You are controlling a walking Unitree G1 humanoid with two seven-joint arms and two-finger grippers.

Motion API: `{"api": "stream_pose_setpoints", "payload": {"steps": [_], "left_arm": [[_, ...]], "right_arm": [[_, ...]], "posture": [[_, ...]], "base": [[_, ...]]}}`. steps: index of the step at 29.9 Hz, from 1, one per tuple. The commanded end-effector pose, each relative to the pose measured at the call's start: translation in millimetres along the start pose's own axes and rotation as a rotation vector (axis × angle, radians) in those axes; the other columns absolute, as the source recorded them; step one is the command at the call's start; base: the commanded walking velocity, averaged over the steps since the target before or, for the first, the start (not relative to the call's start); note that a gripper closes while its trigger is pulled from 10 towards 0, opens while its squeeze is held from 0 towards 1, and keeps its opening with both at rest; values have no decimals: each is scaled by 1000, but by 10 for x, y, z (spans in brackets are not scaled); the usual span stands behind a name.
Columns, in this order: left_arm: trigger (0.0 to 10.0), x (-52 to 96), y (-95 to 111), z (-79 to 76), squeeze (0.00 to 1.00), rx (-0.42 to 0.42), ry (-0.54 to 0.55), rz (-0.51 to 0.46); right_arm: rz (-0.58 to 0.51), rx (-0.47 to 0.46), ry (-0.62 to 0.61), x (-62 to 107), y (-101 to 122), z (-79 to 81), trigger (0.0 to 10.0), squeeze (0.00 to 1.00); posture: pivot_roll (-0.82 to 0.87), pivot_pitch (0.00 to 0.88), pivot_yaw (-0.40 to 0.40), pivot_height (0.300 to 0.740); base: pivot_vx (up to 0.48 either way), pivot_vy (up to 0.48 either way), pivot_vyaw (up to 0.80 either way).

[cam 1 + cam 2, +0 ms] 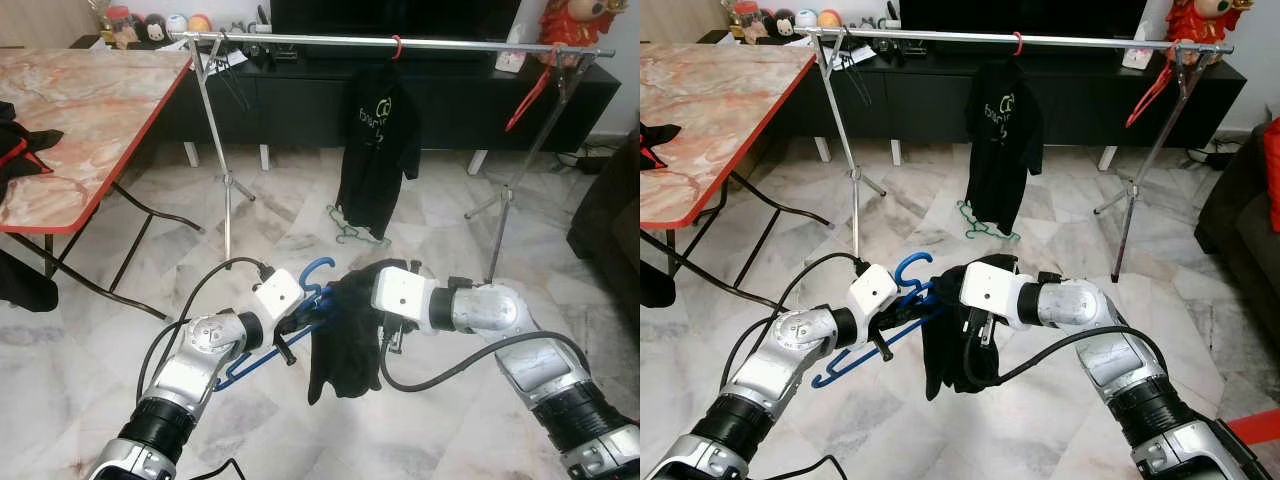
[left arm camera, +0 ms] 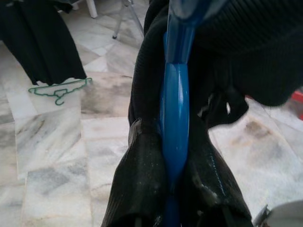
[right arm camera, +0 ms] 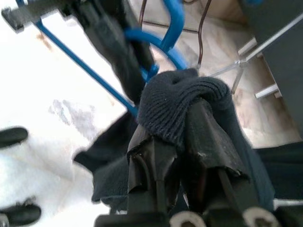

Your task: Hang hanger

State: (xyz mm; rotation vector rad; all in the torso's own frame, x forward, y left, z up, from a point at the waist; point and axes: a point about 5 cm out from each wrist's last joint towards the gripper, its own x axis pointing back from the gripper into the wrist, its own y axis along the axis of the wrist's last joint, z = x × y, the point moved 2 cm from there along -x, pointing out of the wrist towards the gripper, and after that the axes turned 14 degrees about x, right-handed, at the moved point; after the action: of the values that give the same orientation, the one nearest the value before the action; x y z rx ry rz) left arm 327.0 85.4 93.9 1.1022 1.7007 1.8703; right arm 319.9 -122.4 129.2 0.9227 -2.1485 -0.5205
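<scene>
Left gripper [image 2: 173, 189] clamped on blue hanger [image 1: 300, 310], steadying it; right gripper [image 3: 184, 142] pinching dark garment [image 1: 345, 335] to thread onto hanger, well short of clothes rail [image 1: 400, 42].

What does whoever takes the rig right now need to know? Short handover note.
Left gripper: shut on the blue hanger, held low in front of the robot.
Right gripper: shut on the dark garment, which is bunched at the hanger and droops below it.
Rail stands ahead, with a black shirt already hung; a green hanger lies on the floor under it.
Done: both items gripped.
Left: get the garment onto the blue hanger, then hook it on the rail.
</scene>
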Motion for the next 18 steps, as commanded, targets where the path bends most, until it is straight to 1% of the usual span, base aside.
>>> {"api": "stream_pose_setpoints", "payload": {"steps": [1,3,8,11,12,13,14,18], "left_arm": [[10000,-2,223,88,0,-21,46,-94],[10000,4,243,112,0,-15,62,-108],[10000,9,257,146,0,-1,88,-123],[10000,2,277,152,0,20,95,-144],[10000,-7,281,136,0,25,84,-145],[10000,-13,283,121,0,28,74,-147],[10000,-13,286,118,0,29,74,-149],[10000,-18,297,110,0,34,72,-162]], "right_arm": [[47,6,12,11,-67,46,10000,0],[55,6,18,32,-76,69,10000,0],[19,-8,46,39,-3,150,10000,0],[37,-18,56,29,-34,197,10000,0],[50,-21,64,26,-61,223,10000,455],[51,-25,68,25,-70,237,10000,780],[49,-26,70,24,-69,242,10000,1000],[42,-33,79,24,-62,260,10000,1000]], "posture": [[-47,64,-49,740],[-47,64,-49,740],[-49,61,-51,740],[-49,60,-52,740],[-49,58,-53,740],[-49,58,-53,740],[-49,58,-53,740],[-52,55,-54,740]], "base": [[0,0,0],[0,0,0],[0,0,0],[0,0,0],[0,0,0],[0,0,0],[0,0,0],[0,0,0]]}}
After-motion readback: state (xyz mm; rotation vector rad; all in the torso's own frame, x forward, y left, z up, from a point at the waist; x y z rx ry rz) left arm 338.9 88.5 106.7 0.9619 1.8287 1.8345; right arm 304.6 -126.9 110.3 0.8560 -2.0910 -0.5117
